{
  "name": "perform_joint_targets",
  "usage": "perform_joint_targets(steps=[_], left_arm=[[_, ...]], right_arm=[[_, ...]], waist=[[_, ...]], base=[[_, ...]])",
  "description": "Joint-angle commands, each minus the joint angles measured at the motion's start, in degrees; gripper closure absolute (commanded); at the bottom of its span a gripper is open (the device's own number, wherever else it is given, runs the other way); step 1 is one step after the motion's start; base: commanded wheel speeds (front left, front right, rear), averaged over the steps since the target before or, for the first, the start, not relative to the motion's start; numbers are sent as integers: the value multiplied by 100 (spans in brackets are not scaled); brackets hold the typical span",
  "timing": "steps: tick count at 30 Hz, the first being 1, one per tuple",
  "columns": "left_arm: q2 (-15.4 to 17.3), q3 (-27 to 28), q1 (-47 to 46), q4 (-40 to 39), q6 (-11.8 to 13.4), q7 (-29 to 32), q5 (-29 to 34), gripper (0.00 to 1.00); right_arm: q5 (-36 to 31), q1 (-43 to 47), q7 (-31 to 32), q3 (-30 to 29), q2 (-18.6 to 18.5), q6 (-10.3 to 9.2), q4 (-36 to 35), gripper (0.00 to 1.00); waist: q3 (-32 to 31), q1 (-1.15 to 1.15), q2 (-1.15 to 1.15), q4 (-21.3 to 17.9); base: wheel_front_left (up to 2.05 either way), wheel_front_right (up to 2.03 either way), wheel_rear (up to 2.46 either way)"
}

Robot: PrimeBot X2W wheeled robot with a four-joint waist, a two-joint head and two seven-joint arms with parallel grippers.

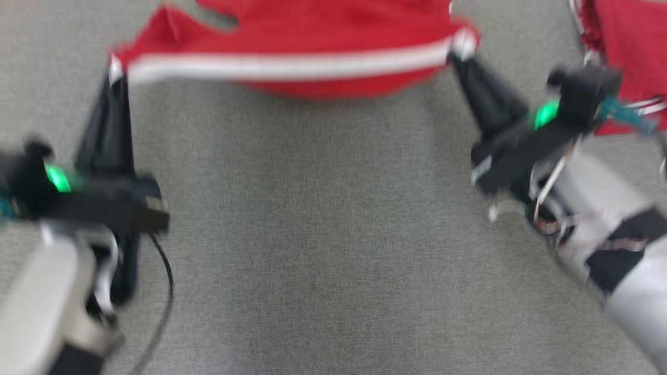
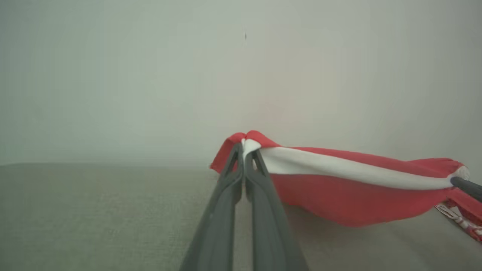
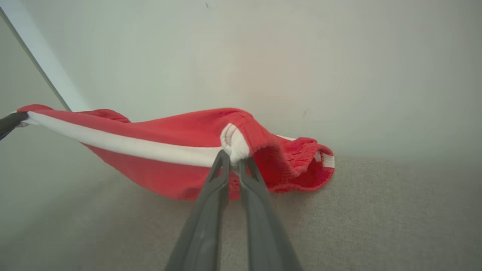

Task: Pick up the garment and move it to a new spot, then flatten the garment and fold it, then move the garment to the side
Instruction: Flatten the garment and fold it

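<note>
The garment (image 1: pixel 292 41) is red with a white stripe and hangs stretched between both grippers above the grey surface, its middle sagging. My left gripper (image 1: pixel 115 70) is shut on the stripe's left end, seen close in the left wrist view with the gripper (image 2: pixel 244 147) pinching the garment (image 2: pixel 339 188). My right gripper (image 1: pixel 458 54) is shut on the right end, and in the right wrist view that gripper (image 3: pixel 233 156) bites the white band of the garment (image 3: pixel 158 139). The head view is blurred.
A second red garment with white stripes (image 1: pixel 630 47) lies at the far right, close beside the right wrist. Grey fabric surface (image 1: pixel 323 234) spreads below both arms. A pale wall (image 2: pixel 188 75) rises behind the surface. A black cable (image 1: pixel 165 281) hangs by the left arm.
</note>
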Motion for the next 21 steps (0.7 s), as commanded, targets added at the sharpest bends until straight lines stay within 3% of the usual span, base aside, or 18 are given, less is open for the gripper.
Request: perform_joint_targets(steps=[1, 12, 21], left_arm=[[-28, 91, 283, -119, 27, -17, 61, 100], [-641, 718, 2618, -457, 28, -17, 252, 100], [-1172, 1156, 3704, -290, -134, -19, 424, 100]], right_arm=[[9, 244, -36, -65, -10, -16, -42, 100], [-164, 2409, -9, -494, 137, -17, -442, 100], [-489, 3786, 267, -877, 75, -17, -940, 100]], waist=[[-282, 2, 1, -40], [-834, 2, 1, -73], [-1145, 2, 1, -10]], base=[[0, 0, 0], [0, 0, 0], [0, 0, 0]])
